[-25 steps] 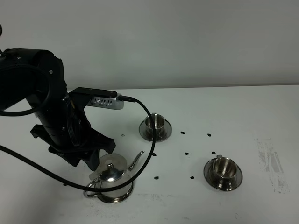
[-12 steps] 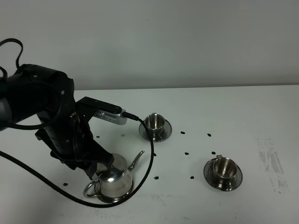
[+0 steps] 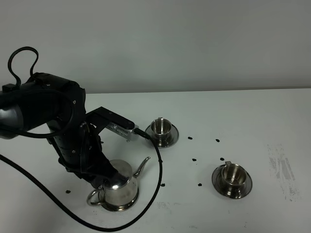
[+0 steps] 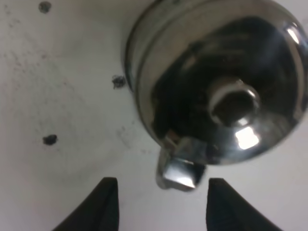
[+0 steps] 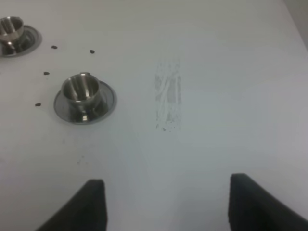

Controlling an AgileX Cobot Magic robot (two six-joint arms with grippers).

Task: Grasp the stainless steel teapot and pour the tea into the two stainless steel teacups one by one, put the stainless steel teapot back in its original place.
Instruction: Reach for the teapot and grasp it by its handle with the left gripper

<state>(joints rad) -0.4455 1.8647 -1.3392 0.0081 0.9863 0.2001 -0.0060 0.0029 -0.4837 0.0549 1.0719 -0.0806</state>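
**Desk:** Where are you in the task?

**Operator:** At the first step, the grasp. Nothing has been poured, as far as I can judge. The stainless steel teapot point(image 3: 120, 188) stands upright at the near left of the table point(image 3: 252, 111). The spout points toward the cups.

**Desk:** And the left gripper?

**Operator:** My left gripper point(image 4: 162, 185) hangs right over the pot with its jaws parted and nothing between them. In the wrist view the top of the loop handle point(image 4: 179, 169) sits just ahead of the gap and a little off centre. The lid knob point(image 4: 233, 101) lies beyond it.

**Desk:** What does the next move call for?

**Operator:** I'd line the gap up on the handle, go down until the fingers straddle it, then close firmly. Polished steel may slip, so I want a square bite before lifting.

**Desk:** Then which cup?

**Operator:** Either one. The far teacup point(image 3: 161, 128) is nearer the spout, and the near teacup point(image 3: 232, 174) stands well apart to the right. The right gripper point(image 5: 167, 179) is wide open, empty, and clear of both.
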